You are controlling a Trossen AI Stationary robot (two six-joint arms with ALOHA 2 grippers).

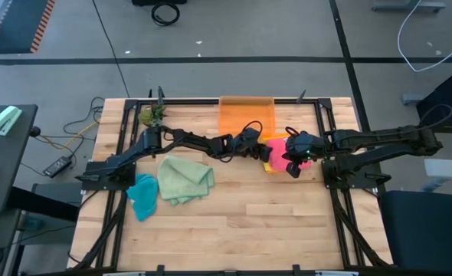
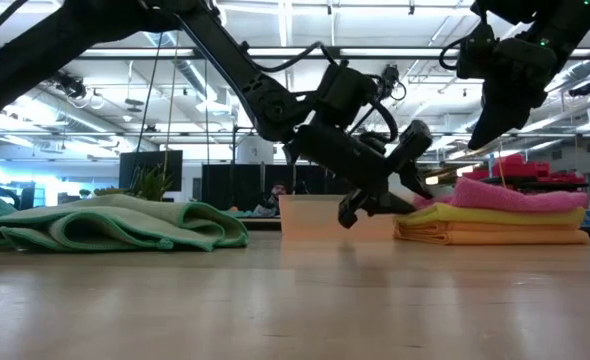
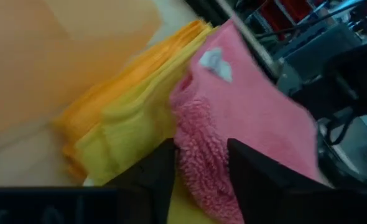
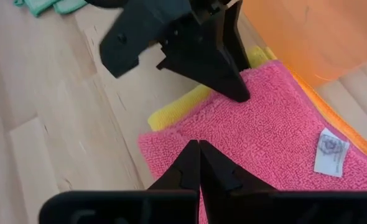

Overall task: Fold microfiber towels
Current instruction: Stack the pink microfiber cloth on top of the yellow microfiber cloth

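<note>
1. From above: my landmark is the rigid translucent orange bin [image 1: 247, 116] at the far edge of the wooden table [image 1: 234, 222]. Just in front of it sits a stack of folded microfiber towels, the fuzzy pink towel [image 1: 278, 146] on top. My left gripper [image 1: 261, 150] reaches that stack from the side away from my right arm. My right gripper [image 1: 294, 164] hangs over the stack's other side. A crumpled sage green towel [image 1: 185, 179] and a bunched teal towel [image 1: 143, 195] lie well apart from the bin, on my left arm's side.

2. Table level: the stack shows pink on top, a folded yellow towel [image 2: 505, 216] under it, a folded orange towel [image 2: 495, 236] at the bottom, with the bin right behind. My left gripper's tips are at the pink towel's edge. My right gripper is raised above the stack.

3. Left wrist: my left fingers [image 3: 155, 177] are partly spread with the pink towel's thick folded edge between them. Can't tell if they're actually pinching it. A small white tag [image 3: 216, 61] sits on the pink cloth.

4. Right wrist: my right fingers [image 4: 186, 168] are pressed together, holding nothing, above the pink towel with the bin just beyond.
</note>
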